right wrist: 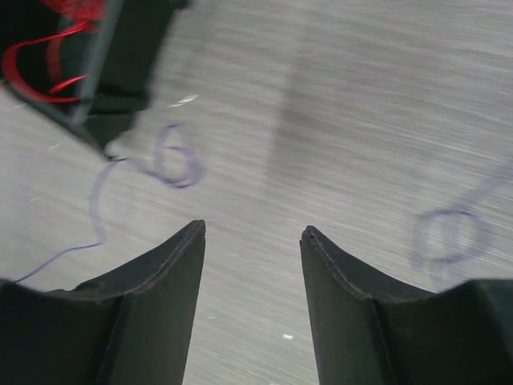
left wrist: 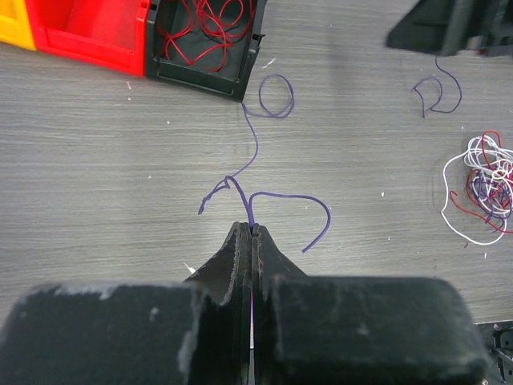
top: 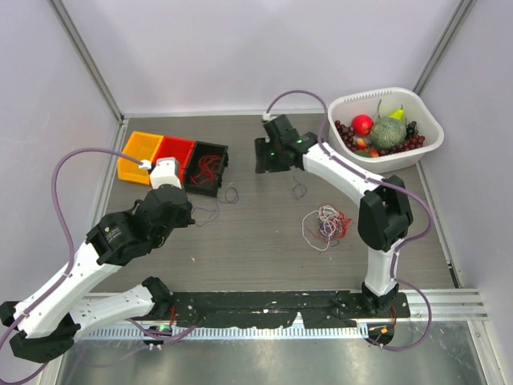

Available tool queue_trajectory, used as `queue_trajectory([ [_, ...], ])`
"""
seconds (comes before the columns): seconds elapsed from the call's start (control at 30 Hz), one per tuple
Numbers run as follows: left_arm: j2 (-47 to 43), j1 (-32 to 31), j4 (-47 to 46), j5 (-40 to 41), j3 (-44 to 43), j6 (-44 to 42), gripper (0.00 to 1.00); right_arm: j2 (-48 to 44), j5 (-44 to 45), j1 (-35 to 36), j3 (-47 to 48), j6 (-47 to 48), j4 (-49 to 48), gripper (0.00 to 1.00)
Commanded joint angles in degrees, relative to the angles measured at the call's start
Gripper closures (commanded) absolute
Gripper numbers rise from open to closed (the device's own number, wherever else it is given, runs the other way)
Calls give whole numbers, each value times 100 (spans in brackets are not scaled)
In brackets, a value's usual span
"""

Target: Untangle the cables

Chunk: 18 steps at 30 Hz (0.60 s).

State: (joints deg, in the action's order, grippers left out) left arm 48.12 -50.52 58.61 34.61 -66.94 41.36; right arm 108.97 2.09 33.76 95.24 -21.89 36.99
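The cables (top: 325, 224) lie as a small tangle of red, white and dark thin wires right of the table's middle, also visible at the right edge of the left wrist view as the tangle (left wrist: 485, 188). My left gripper (top: 191, 216) (left wrist: 251, 233) is shut on a loose purple cable (left wrist: 276, 196) that runs up to a loop (left wrist: 276, 96) by the black bin's corner. My right gripper (top: 266, 156) (right wrist: 253, 233) hangs open over bare table with nothing between its fingers. A second purple cable (top: 299, 190) (left wrist: 437, 92) lies apart, just below it.
Three bins stand at the back left: orange (top: 136, 155), red (top: 174, 152) and a black bin (top: 206, 167) (left wrist: 207, 36) holding loose red wires. A white basket (top: 377, 95) of fruit and cherries sits at the back right.
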Motion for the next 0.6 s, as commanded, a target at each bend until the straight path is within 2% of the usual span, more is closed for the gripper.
queue_trajectory([
  [0.0, -22, -2, -139, -104, 23, -6, 100, 414, -674, 446, 73, -412, -929, 47],
  [0.1, -57, -10, -209, -139, 111, 21, 100, 791, -832, 623, 231, -535, -1045, 57],
  [0.2, -66, -2, -148, -244, 58, 47, 100, 951, -894, 728, 206, -755, -1228, 60],
  [0.37, -180, -10, -148, -200, 128, 100, 100, 1012, -982, 808, -172, -843, -1537, 72],
  [0.57, -110, -10, -165, -323, 76, 82, 100, 1196, -359, 913, -155, -1641, -1388, 73],
])
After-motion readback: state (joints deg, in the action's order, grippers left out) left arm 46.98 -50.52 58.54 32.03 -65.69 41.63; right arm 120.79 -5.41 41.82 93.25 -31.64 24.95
